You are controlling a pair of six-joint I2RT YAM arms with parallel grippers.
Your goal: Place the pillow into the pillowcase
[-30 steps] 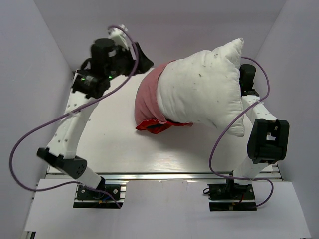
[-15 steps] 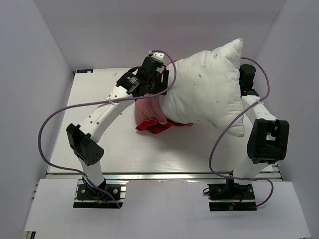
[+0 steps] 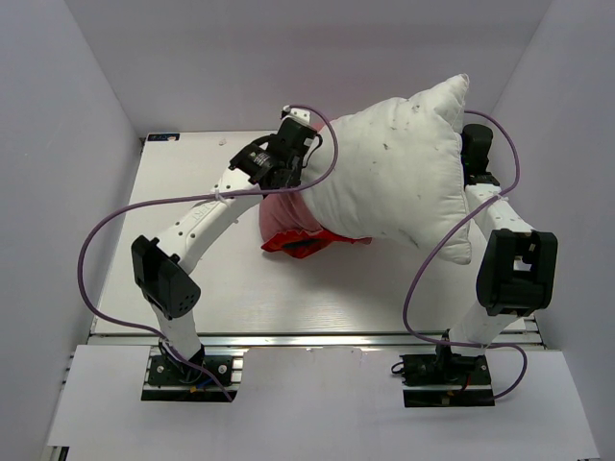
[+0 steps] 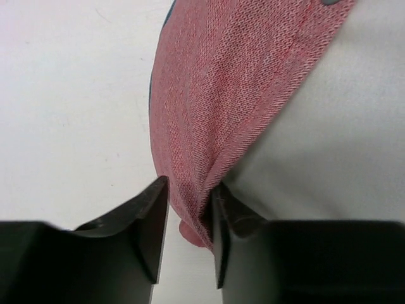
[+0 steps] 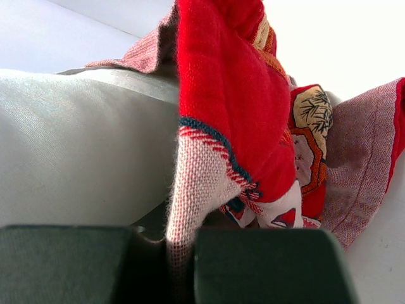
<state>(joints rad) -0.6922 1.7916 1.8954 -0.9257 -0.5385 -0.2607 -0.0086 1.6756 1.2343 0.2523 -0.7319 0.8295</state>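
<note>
Pillow (image 3: 394,163) is propped up at the far-right of the worktop (image 3: 211,279), draped over the R arm (image 3: 517,269); only its left end is inside the pillowcase (image 3: 283,206), which shows its faded pink reverse w/ a red rim bunched toward the worktop centre; most of the white bulk is uncovered.

L jaws are narrowed onto a slim fold of pink cloth on the pillow's left side; both pads (image 4: 152,218) look to be touching fabric, so I read it as a pinch. R jaws are pressed together on a woven hem of the pillowcase; that shows only from the R wrist cam, since from above they're hidden under the pillow.

Risks, as I judge them:
- L grip holds just one thin pleat; a hard pull could slip it free, or drag that pleat alone while the rest of the opening bunches & jams on the pillow's bulk.
- If L also caught pillow fabric (can't tell), pulling would haul pillow & cover together & gain nothing.
- R hold is at the very edge of the hem; opposing tension may strip it out.
- The puffy pillow is only perched; it could flop off the arm & slide out of the cover.
</note>
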